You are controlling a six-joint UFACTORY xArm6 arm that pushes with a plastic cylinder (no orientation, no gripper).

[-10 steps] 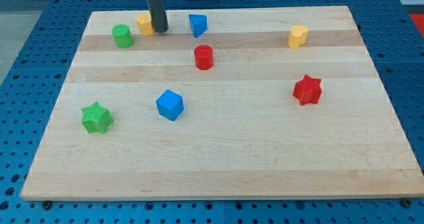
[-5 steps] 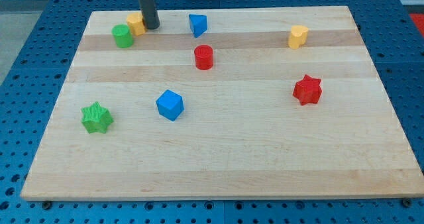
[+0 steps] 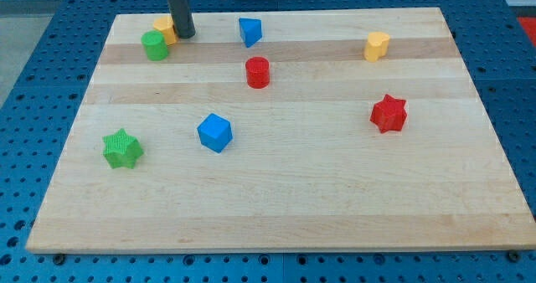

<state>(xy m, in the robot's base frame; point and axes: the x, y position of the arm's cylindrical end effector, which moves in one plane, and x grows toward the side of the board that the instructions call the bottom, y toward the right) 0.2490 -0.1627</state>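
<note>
My tip (image 3: 184,33) stands at the view's top left of the wooden board (image 3: 276,191), pressed against the right side of a yellow block (image 3: 162,27). That yellow block touches a green cylinder (image 3: 154,45) just below and to its left. A blue block (image 3: 249,31) lies to the right of the tip, apart from it. A red cylinder (image 3: 257,71) sits below the blue block.
A blue cube (image 3: 214,132) and a green star (image 3: 122,148) lie in the left half of the board. A red star (image 3: 389,113) and a second yellow block (image 3: 377,45) are on the right. Blue perforated table (image 3: 33,57) surrounds the board.
My tip has slid to the view's left along the top edge, pushing the yellow block left until it meets the green cylinder. The other blocks have not moved.
</note>
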